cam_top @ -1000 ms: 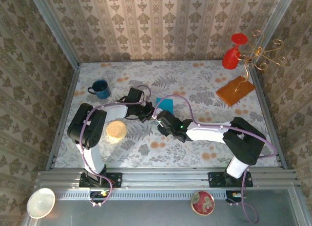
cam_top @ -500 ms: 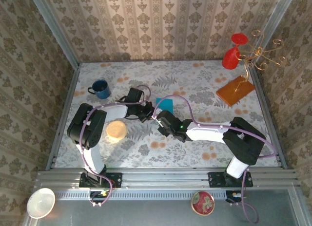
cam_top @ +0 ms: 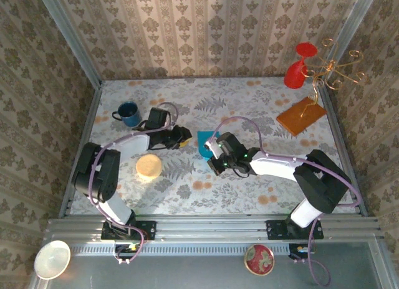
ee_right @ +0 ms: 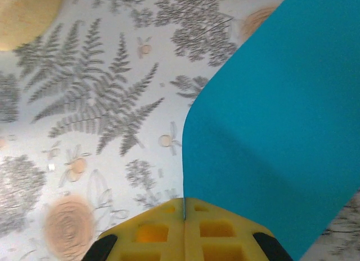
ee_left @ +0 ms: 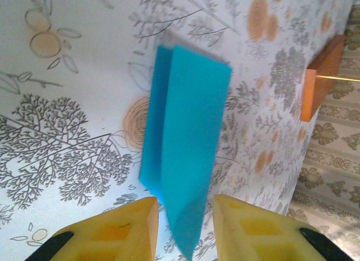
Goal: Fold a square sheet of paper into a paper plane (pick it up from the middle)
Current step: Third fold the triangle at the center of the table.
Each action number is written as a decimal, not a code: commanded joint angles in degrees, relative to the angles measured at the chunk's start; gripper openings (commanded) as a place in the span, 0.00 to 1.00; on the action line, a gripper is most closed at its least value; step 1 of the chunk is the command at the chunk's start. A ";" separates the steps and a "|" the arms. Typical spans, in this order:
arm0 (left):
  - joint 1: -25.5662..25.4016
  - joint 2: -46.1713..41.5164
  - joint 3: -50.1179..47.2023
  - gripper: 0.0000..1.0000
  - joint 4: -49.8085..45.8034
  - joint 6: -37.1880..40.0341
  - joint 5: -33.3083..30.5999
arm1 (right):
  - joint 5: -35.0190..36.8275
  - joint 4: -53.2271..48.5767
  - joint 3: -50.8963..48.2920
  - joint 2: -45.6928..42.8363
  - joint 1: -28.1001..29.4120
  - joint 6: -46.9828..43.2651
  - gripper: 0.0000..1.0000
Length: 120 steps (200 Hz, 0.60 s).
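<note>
1. Square sheet of paper (cam_top: 204,142) sits mid-table in the top view, with the left gripper (cam_top: 185,137) just beside its left edge and the right gripper (cam_top: 209,154) at its near edge.
2. Left wrist: the jaws stand apart, the sheet's raised corner between them, ungripped — probably poised to steady the fold.
3. Right wrist: the pads are pressed together on the sheet's edge — pinching it, likely to lift.

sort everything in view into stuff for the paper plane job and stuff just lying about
For the job:
- teal-blue square sheet of paper, partly folded
- right gripper, shut on the sheet
- left gripper, open, the sheet's tip between its fingers

Lying about:
- blue mug
- tan round disc
- orange-brown board
- gold wire stand
- red glass
- white bowl
- red patterned bowl
</note>
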 commanded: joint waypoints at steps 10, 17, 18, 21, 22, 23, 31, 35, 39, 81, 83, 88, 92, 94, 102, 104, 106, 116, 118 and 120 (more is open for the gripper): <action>-1.78 0.55 2.65 0.32 -0.76 3.11 -0.23 | -12.08 4.60 -1.60 -1.03 -0.71 5.59 0.02; -1.81 1.72 3.37 0.32 -0.70 3.19 -0.24 | -13.22 5.41 -1.98 -0.85 -0.88 6.43 0.02; -1.83 1.92 3.40 0.32 -0.73 3.19 -0.21 | -13.35 5.59 -2.02 -0.85 -0.86 6.56 0.02; -3.21 2.53 3.83 0.32 -0.82 3.27 -0.19 | -13.84 6.02 -2.19 -0.77 -0.96 6.95 0.02; -3.50 2.72 3.94 0.32 -0.79 3.28 -0.23 | -14.01 6.16 -2.25 -0.72 -0.94 7.08 0.02; -3.64 2.81 4.13 0.32 -0.82 3.33 -0.21 | -14.09 6.28 -2.29 -0.69 -0.98 7.23 0.02; -4.36 4.40 5.30 0.30 -1.03 3.74 -0.31 | -15.20 7.22 -2.73 -0.51 -1.10 8.18 0.02; -4.83 5.39 5.84 0.30 -1.29 4.03 -0.39 | -15.54 7.65 -2.90 -0.41 -1.19 8.68 0.02; -5.19 6.21 6.57 0.29 -1.70 4.30 -0.55 | -15.85 8.13 -3.12 -0.41 -1.26 9.08 0.02; -7.80 14.67 13.29 0.21 -7.00 7.77 -2.70 | -18.20 10.98 -4.65 0.33 -1.99 12.36 0.01; -7.89 14.97 13.57 0.20 -7.26 7.94 -2.90 | -18.28 11.06 -4.68 0.37 -1.99 12.47 0.01; -8.07 15.63 14.27 0.19 -8.23 8.47 -3.34 | -18.52 11.16 -4.69 0.61 -2.12 12.68 0.00; -8.22 16.15 14.73 0.19 -8.93 8.90 -3.76 | -18.69 11.18 -4.69 0.69 -2.16 12.81 0.00; -8.25 16.39 14.96 0.19 -9.26 9.04 -3.94 | -18.73 11.15 -4.69 0.73 -2.23 12.96 0.00; -8.48 17.21 15.93 0.18 -10.64 9.88 -4.66 | -18.83 11.34 -4.61 0.99 -2.40 13.35 0.00; -8.52 17.47 16.16 0.18 -10.96 10.08 -4.84 | -18.92 11.36 -4.60 1.04 -2.42 13.40 0.00; -8.53 17.67 16.40 0.18 -11.37 10.21 -5.07 | -18.99 11.35 -4.60 1.12 -2.49 13.44 0.00; -8.70 18.71 17.68 0.17 -13.47 11.56 -5.87 | -19.23 11.40 -4.47 1.48 -2.75 13.86 0.00; -8.75 18.90 17.99 0.17 -13.93 11.84 -6.13 | -19.26 11.47 -4.44 1.52 -2.77 14.01 0.00; -8.78 19.19 18.26 0.17 -14.42 12.06 -6.38 | -19.32 11.42 -4.43 1.59 -2.84 14.07 0.00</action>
